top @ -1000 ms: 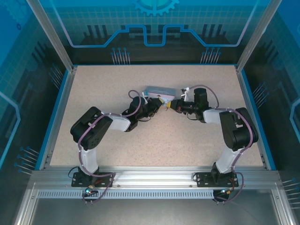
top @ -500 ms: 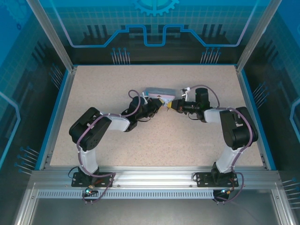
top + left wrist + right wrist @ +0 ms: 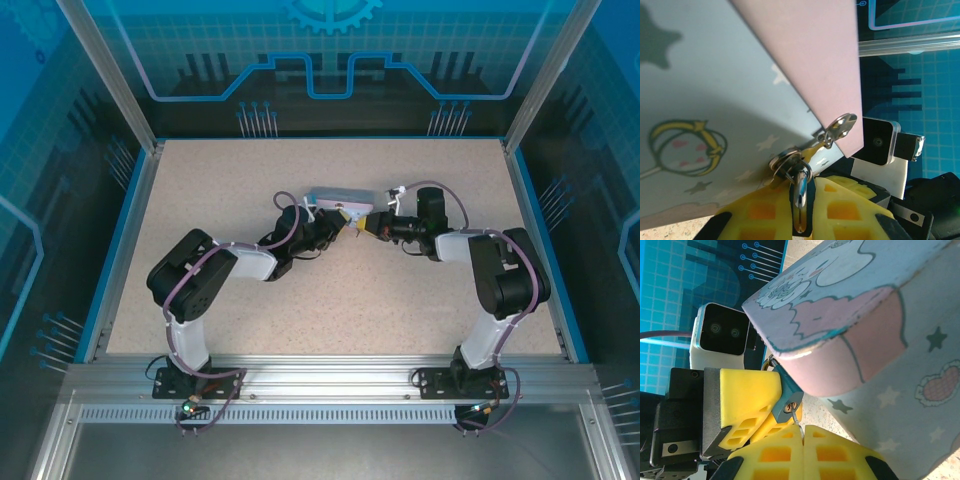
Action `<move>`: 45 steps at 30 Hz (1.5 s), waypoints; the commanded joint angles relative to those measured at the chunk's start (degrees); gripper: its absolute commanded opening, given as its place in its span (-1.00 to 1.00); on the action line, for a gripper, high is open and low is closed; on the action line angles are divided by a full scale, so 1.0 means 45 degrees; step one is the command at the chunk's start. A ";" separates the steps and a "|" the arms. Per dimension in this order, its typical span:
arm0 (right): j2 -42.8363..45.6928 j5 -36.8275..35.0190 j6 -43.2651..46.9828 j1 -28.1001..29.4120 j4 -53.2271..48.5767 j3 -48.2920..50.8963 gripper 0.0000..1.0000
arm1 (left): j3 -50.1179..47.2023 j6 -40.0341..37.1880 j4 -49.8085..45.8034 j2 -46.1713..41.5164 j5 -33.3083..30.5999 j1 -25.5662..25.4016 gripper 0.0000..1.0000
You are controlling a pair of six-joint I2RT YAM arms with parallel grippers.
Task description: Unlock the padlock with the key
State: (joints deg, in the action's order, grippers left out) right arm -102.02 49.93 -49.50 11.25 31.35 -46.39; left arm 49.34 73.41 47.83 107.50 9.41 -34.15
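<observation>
— Where is the padlock [image 3: 786, 394]?

— It hangs by its shackle [image 3: 788, 167] from the hasp [image 3: 839, 125] on the near side of the pale blue tin [image 3: 338, 196]. The tin sits about midway between the left and right edges of the surface [image 3: 250, 320], a little toward the far edge. Our left hand [image 3: 801, 212] is closed on the padlock's body, its yellow pads [image 3: 760, 217] pinching it from both sides.

— And the key [image 3: 798, 418]?

— Our right hand [image 3: 802, 436] is clamped on it. Just a thin sliver of shaft sticks out of the grip, with its tip at the keyhole [image 3: 793, 406] in the bottom of the lock. We cannot tell whether it is seated or merely touching.

— How do we expect these two to handle?

— Both are small, stiff metal and, we judge, very light, so weight is no worry. Slip is the concern. The key is thin and smooth, and a twist could roll it in a soft grip, so we would want its flat head held squarely. The padlock likely swings loosely on its shackle. We think it is best held by its flat faces with the keyhole left free, or it will turn with the key.

— Anything fragile?

— The shaft looks thin enough to bend if we push off-axis. The tin seems light too, and a hard shove might slide it.
</observation>
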 commanded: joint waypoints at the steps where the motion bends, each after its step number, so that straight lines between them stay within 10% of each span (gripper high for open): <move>1: -0.0061 -0.0075 -0.0258 0.0887 0.1735 -0.0819 -1.00 | 0.0048 -0.0136 0.0498 -0.0413 0.3658 -0.1145 -1.00; 45: -0.0994 0.0598 -0.1644 0.1327 0.3923 -0.1085 -1.00 | 0.0129 0.0880 0.1387 -0.0571 0.3934 -0.1163 -1.00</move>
State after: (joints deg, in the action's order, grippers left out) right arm -105.21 50.00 -55.92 12.82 39.68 -46.54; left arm 49.34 76.62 48.69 107.26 7.64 -33.45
